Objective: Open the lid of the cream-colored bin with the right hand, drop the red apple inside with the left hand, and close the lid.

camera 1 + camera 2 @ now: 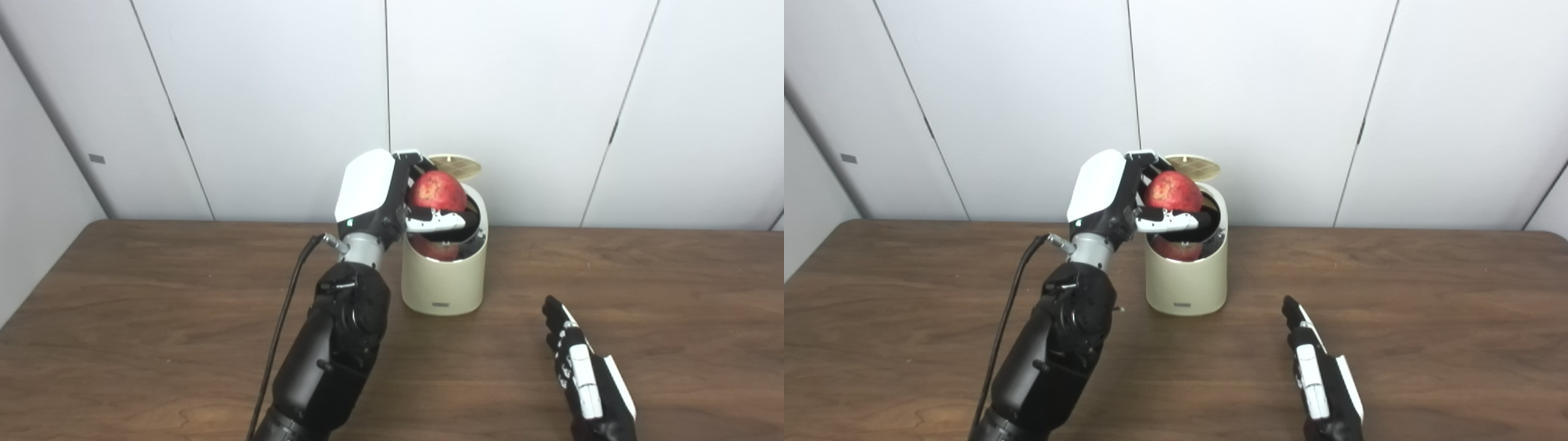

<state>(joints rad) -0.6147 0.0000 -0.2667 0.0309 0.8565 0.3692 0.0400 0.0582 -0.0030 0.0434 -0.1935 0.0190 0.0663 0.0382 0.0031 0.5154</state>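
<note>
Right robot hand (585, 373) at 5 o'clock above surface (153, 318), fingers extended, empty. Left robot hand (392, 193) grips red apple (436, 191) over open cream-colored bin (444, 278). Lid (454, 166) upright at bin's 12 o'clock.

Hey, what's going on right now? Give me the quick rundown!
Left hand shut on red apple, over open cream-colored bin. Round lid up. Right hand holds nothing, low over wooden table. Nothing blocking.
</note>
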